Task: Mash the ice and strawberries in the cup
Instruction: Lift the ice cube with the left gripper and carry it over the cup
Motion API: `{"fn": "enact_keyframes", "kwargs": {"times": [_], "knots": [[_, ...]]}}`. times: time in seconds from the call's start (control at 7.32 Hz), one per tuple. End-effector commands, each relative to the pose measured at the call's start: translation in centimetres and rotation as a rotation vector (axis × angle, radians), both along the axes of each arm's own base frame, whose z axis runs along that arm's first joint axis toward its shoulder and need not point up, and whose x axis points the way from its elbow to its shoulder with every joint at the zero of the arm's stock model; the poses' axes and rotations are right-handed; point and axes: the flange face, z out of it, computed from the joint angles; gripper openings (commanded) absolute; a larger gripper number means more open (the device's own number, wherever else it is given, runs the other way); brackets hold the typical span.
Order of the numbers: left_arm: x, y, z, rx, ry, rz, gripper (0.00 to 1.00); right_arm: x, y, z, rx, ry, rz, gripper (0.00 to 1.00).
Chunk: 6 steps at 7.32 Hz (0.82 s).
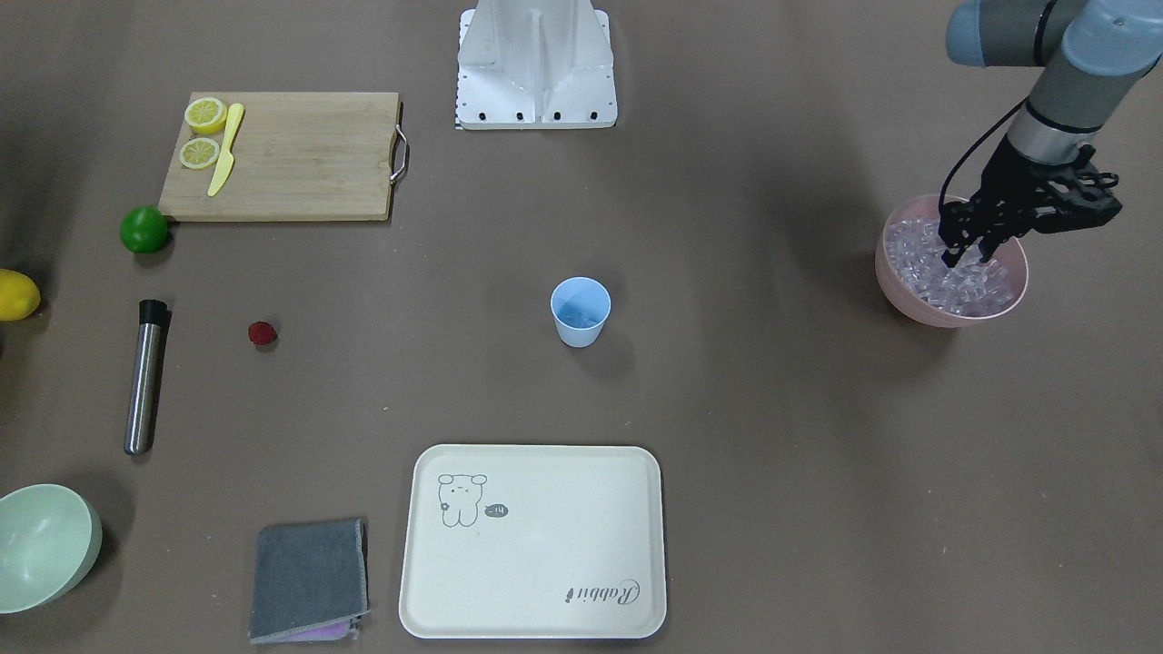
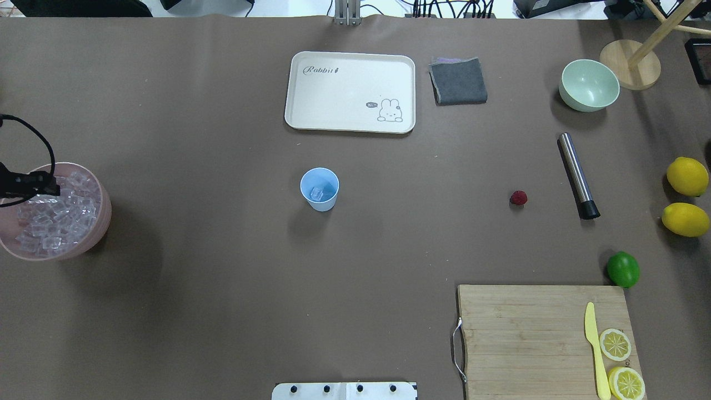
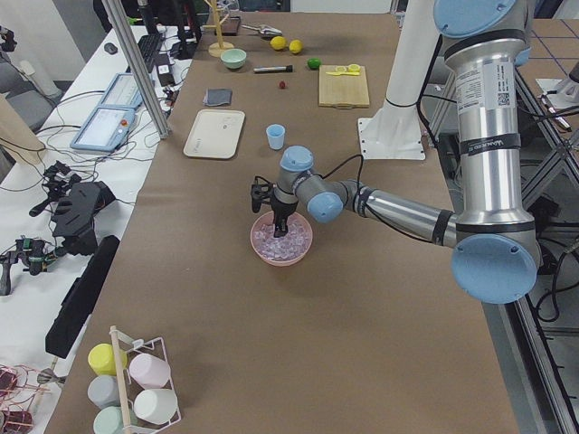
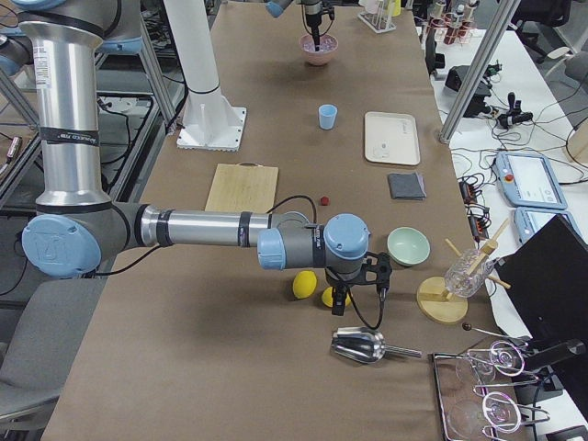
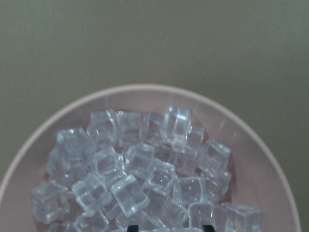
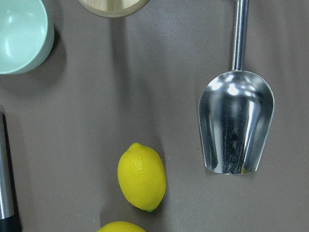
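The light-blue cup (image 1: 581, 312) stands upright mid-table with one ice cube (image 2: 317, 193) in it. More ice (image 1: 954, 272) fills the pink bowl (image 1: 918, 304) at the table's left end. My left gripper (image 1: 968, 252) dips into that heap; its tips (image 5: 131, 227) barely show, closed part-way, most likely on ice. The strawberry (image 1: 263, 333) lies alone on the table, far from both arms. My right gripper (image 4: 342, 296) hovers over the lemons at the other end. Only the side view shows it, and it is open.
A steel muddler (image 1: 144, 377) lies beside the strawberry. A cream tray (image 1: 532, 540), a grey cloth (image 1: 309, 581) and a pale green bowl (image 1: 41, 545) line the far edge. A cutting board (image 1: 300, 154) holds lemon halves and a knife, a lime (image 1: 144, 229) beside it. A metal scoop (image 6: 236, 121) lies by a lemon (image 6: 141, 176).
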Motion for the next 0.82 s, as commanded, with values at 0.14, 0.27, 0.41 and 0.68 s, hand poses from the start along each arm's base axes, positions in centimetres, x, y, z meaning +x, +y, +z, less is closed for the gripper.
{"fn": "enact_keyframes", "kwargs": {"times": [0.14, 0.27, 0.41, 0.68], "knots": [[-1.1, -3.7, -7.2, 0.136, 0.08, -0.042, 0.0, 0.0, 0.1, 0.0, 0.001, -0.001, -0.002, 1.0], [0.6, -5.5, -12.0, 0.148, 0.18, -0.044, 0.0, 0.0, 0.3, 0.0, 0.006, -0.001, -0.005, 1.0], [4.2, -7.0, -18.4, 0.122, 0.31, -0.074, 0.0, 0.0, 0.3, 0.0, 0.011, -0.002, -0.009, 1.0], [14.1, -5.0, -25.9, 0.094, 0.403, -0.051, 0.0, 0.0, 0.5, 0.2, 0.003, -0.002, -0.005, 1.0]]}}
